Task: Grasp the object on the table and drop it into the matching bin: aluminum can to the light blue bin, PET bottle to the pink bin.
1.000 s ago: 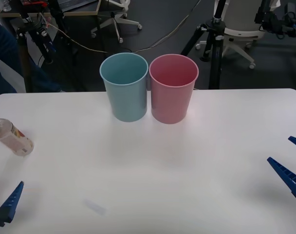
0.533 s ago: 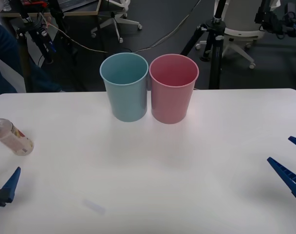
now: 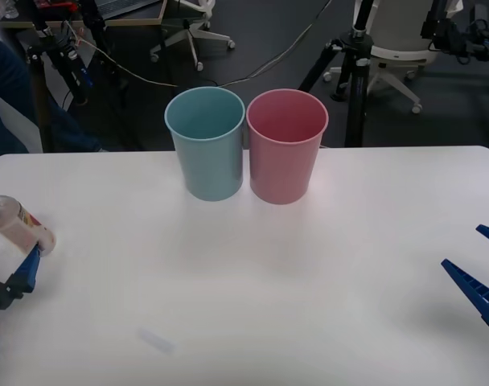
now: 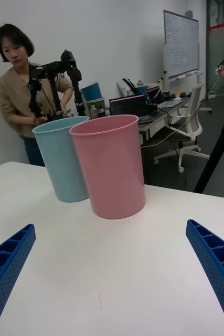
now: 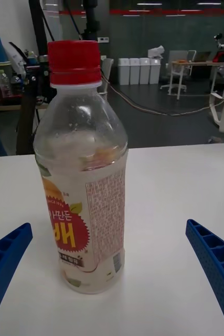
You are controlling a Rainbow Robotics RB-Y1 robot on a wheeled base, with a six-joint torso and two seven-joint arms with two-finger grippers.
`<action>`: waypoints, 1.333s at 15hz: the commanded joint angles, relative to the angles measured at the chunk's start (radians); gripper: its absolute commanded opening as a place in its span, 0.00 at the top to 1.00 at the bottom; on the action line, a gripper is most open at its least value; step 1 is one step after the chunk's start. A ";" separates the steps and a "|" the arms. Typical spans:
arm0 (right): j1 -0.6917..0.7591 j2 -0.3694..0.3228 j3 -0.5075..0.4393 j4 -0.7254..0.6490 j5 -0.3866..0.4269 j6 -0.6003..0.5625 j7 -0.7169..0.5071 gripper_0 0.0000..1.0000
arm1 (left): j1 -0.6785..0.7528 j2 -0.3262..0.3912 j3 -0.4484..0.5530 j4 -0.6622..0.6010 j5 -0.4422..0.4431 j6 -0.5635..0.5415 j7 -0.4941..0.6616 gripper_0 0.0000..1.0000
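Nothing is grasped yet: the PET bottle [image 5: 83,173] stands at the table's [image 3: 252,297] far-left edge, my left gripper [image 5: 112,273] spread before it. My right gripper [image 4: 112,273] waits open; pink bin [image 3: 286,145] empty.

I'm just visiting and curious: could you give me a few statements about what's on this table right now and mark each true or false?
1. The PET bottle stands upright on the table. True.
2. The bottle's cap is off. False: a red cap is on.
3. The left gripper has closed on the bottle. False: its fingers are apart, the bottle between them.
4. The pink bin and light blue bin stand side by side. True.
5. The right gripper is open. True.
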 commanded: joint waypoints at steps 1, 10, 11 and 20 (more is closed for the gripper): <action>0.000 0.000 0.000 0.000 0.000 0.000 0.000 0.00 | -0.026 0.010 -0.002 0.014 -0.002 0.025 0.004 0.00; 0.000 0.000 0.000 0.000 0.000 0.000 0.000 0.00 | -0.128 0.024 -0.022 0.014 -0.002 0.201 0.034 0.00; 0.000 0.000 0.000 0.000 0.000 0.000 0.000 0.00 | -0.138 0.024 -0.025 0.014 -0.002 0.223 0.037 0.00; 0.000 0.000 0.000 0.000 0.000 0.000 0.000 0.00 | -0.203 0.024 -0.072 0.014 -0.011 0.368 0.077 0.46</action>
